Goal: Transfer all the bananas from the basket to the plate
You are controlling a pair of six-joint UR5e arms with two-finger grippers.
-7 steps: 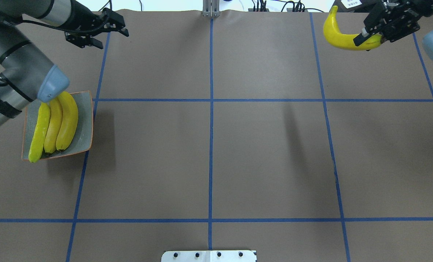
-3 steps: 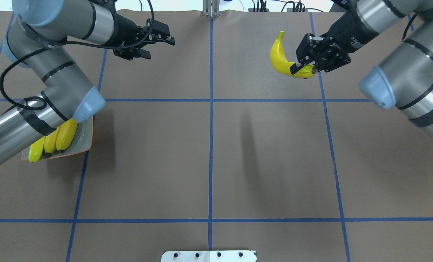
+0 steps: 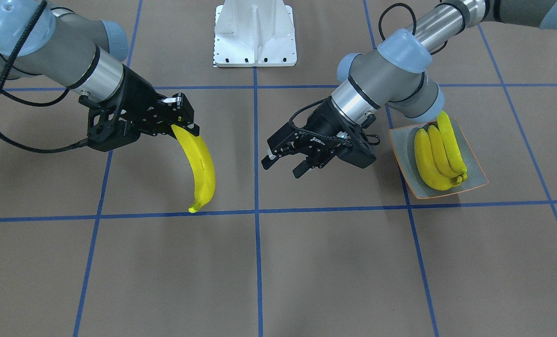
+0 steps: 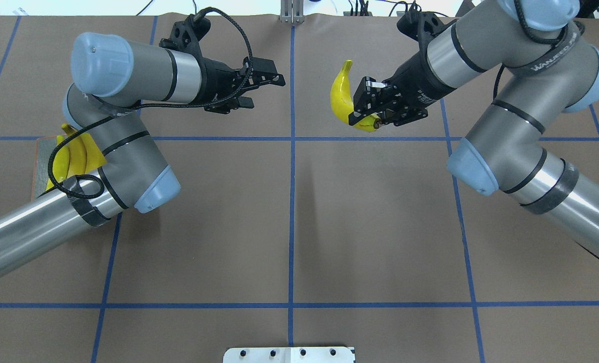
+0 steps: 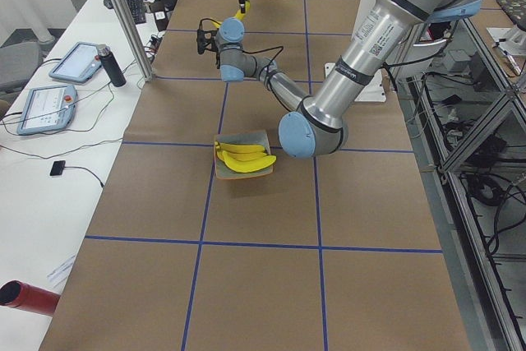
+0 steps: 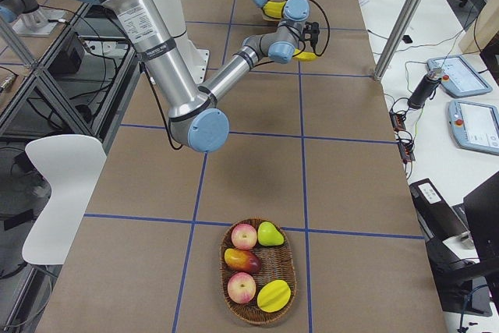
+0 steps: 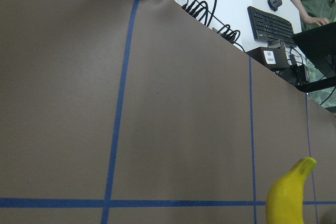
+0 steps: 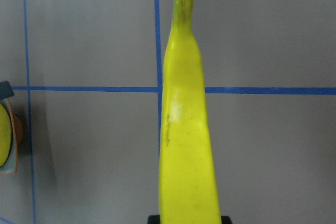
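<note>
While the right tool [image 4: 365,112] is pinching a banana [image 4: 340,93] by one end, opposite the wide-open left tool [image 4: 261,92] and far from the plate [image 3: 401,149], its overhang is likely risking a slip at hand-over.

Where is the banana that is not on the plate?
Overhead view: the banana is in the right gripper, right of the centre line, opposite the left gripper.

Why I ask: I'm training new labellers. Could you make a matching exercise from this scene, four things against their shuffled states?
1. left end effector
2. right end effector
3. plate
4. basket

A. holds mixed fruit
B. shut on a banana
C. open, empty
D. carries three bananas

Pairs: 1-C, 2-B, 3-D, 4-A.
</note>
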